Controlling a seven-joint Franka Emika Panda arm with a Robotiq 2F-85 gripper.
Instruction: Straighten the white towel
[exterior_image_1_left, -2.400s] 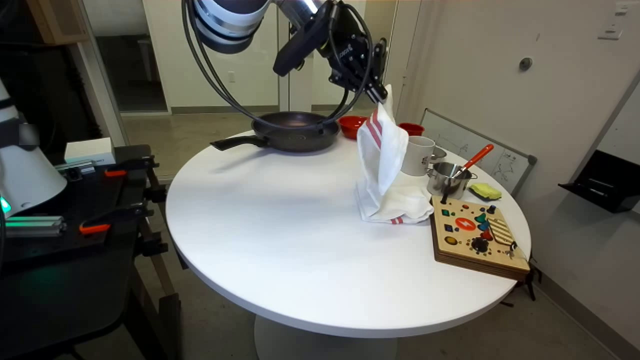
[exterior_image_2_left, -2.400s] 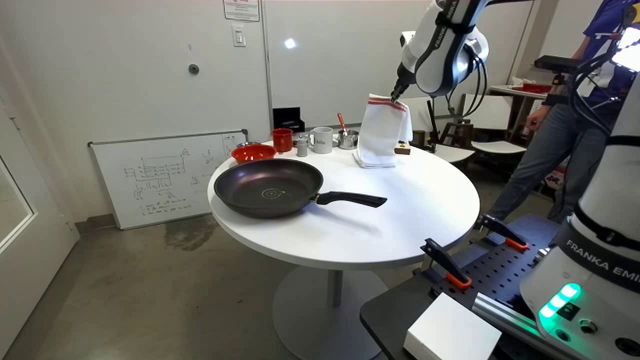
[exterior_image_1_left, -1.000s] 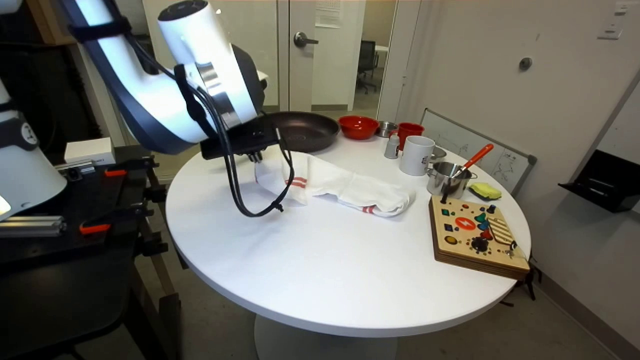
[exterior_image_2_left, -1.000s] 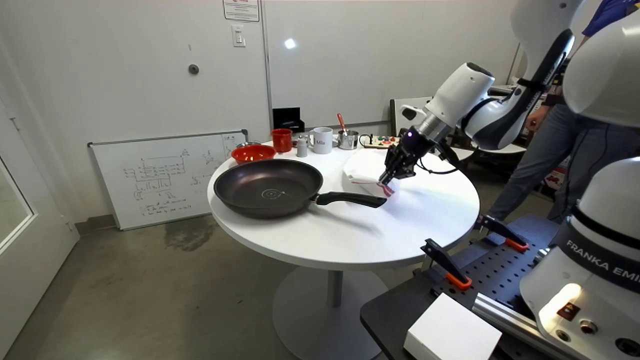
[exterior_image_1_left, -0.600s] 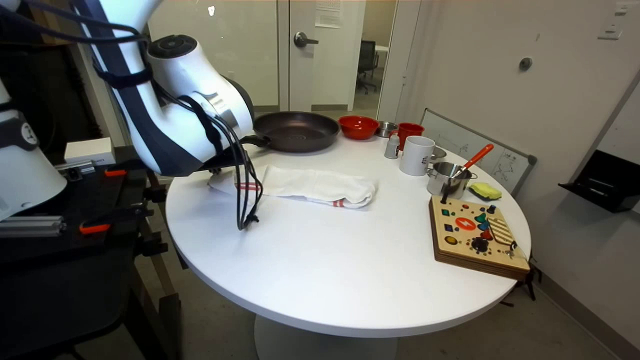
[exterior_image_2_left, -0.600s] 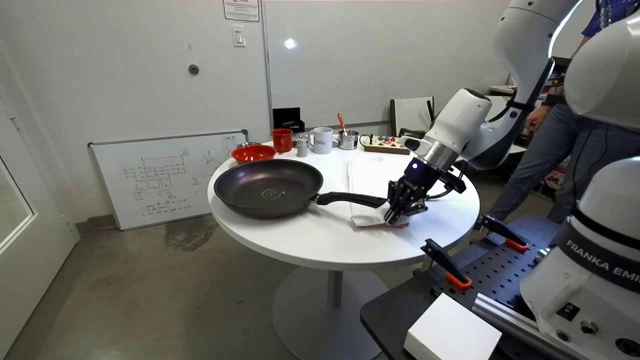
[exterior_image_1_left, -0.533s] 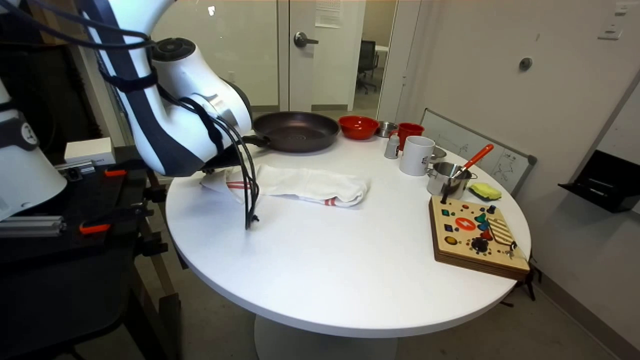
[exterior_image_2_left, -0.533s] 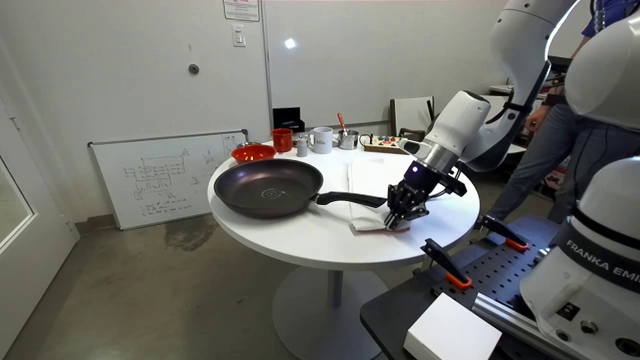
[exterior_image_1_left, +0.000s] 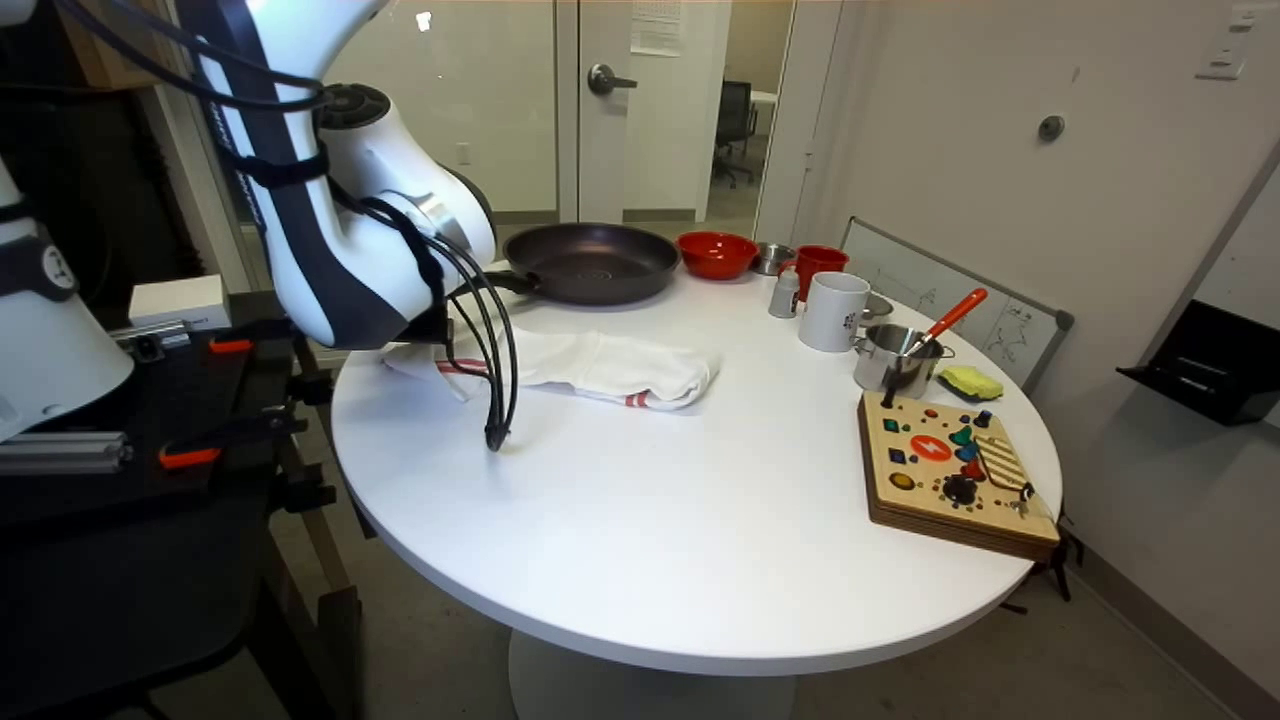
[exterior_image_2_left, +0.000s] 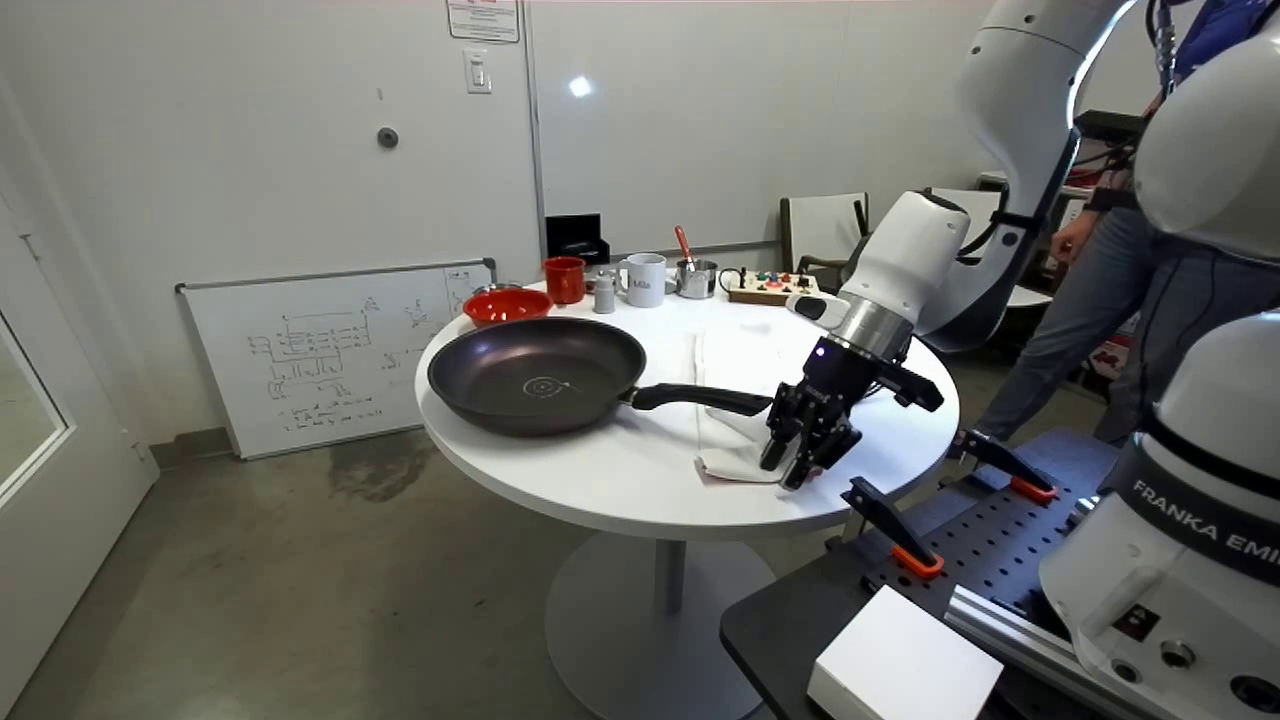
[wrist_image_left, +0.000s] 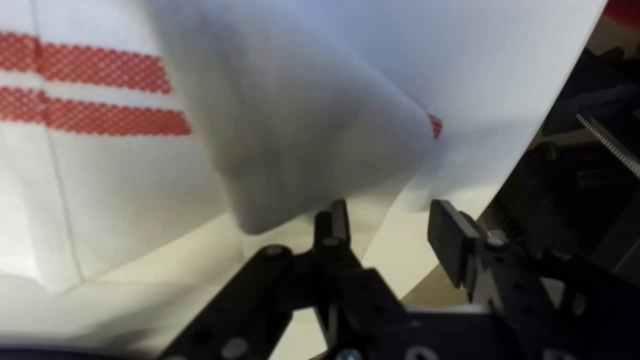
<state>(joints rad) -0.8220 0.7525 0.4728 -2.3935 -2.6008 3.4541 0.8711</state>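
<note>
Though contact is unclear, the gripper (wrist_image_left: 389, 214) has spread by the towel (exterior_image_1_left: 620, 365).

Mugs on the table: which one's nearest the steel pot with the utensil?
The white mug: it stands next to the steel pot in both exterior views. The red mug stands farther from it.

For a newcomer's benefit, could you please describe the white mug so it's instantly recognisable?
On the round white table, find the steel pot with the red-handled utensil. Between pot and red cup stands the mug, set apart by its white body.
</note>
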